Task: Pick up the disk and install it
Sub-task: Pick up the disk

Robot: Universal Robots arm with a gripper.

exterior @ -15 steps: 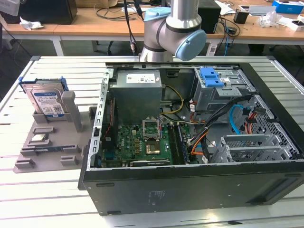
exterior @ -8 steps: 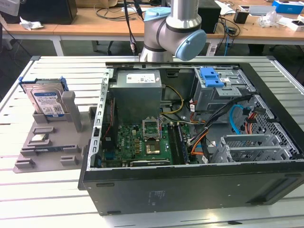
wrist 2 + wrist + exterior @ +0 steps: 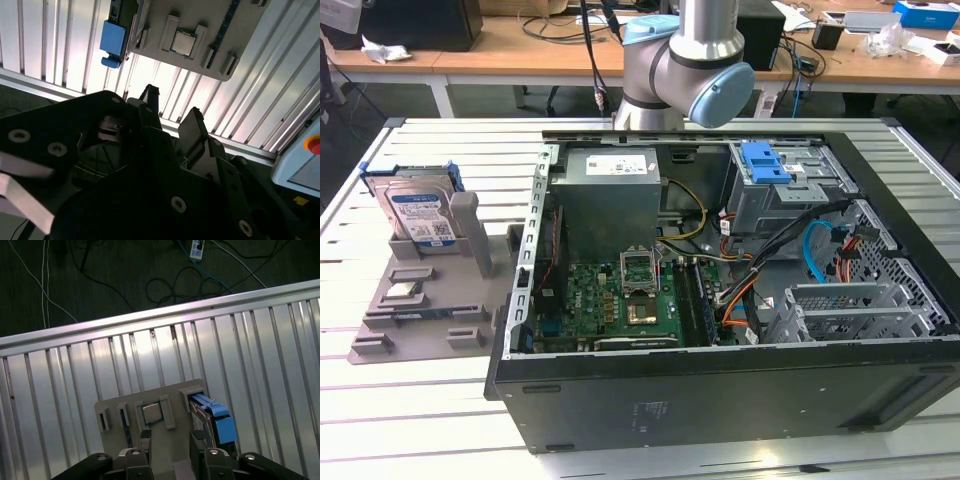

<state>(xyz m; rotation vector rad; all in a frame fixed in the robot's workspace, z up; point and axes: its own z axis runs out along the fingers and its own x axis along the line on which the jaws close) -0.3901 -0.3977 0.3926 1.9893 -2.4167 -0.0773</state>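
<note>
Second wrist view shows the claw (image 3: pixel 171 103) open and empty, jaws apart over the edge of the table (image 3: pixel 40 40). Beyond it, the disk (image 3: pixel 417 213) leans in a grey holder (image 3: pixel 430 325) near the table's edge at the exterior view's left, long axis sloping upward, white-and-blue label facing the exterior camera; its print is unreadable.

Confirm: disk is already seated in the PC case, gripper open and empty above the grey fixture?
No. The exterior view shows the disk standing in the grey fixture, outside the PC case at that view's left. The gripper is open and empty, but off to the side of the fixture, not above it.
</note>
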